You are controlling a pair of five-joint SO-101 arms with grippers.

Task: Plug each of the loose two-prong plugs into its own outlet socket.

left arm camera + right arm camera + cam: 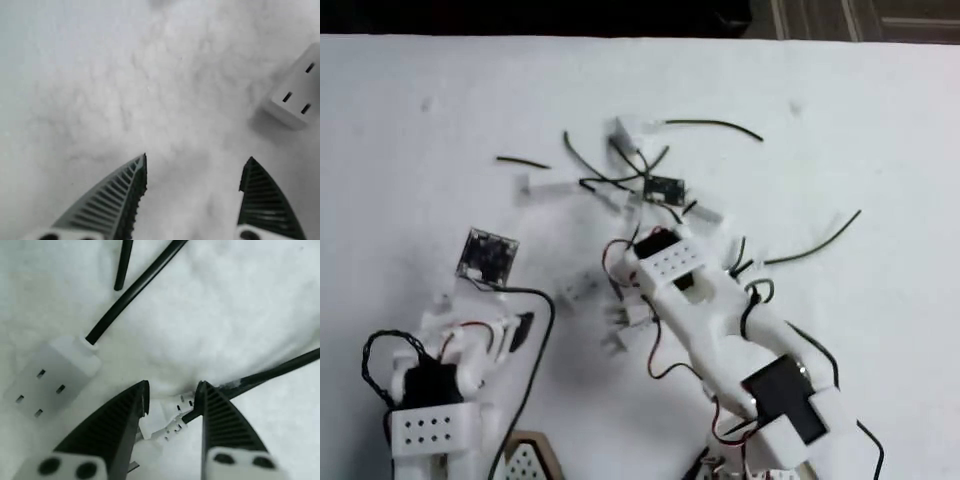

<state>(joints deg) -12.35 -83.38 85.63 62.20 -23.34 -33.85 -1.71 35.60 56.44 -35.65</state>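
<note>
Up top, seeing black cords (610,180) tangled in the middle, right arm (720,310) stretched into them, left arm (450,370) at the near left. Left wrist cam: got the left gripper (195,167) gaping wide over the table (150,75), holding nothing, outlet socket (295,95) nearby. Right wrist cam: got the right gripper (173,390) pinched onto a white plug (172,426), both fingers (225,425) on it, second socket (47,377) beside.

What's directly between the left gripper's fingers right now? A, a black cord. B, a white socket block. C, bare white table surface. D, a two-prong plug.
C: the left gripper is open over the bare table, with the white socket block off to one side, outside its fingers.
</note>
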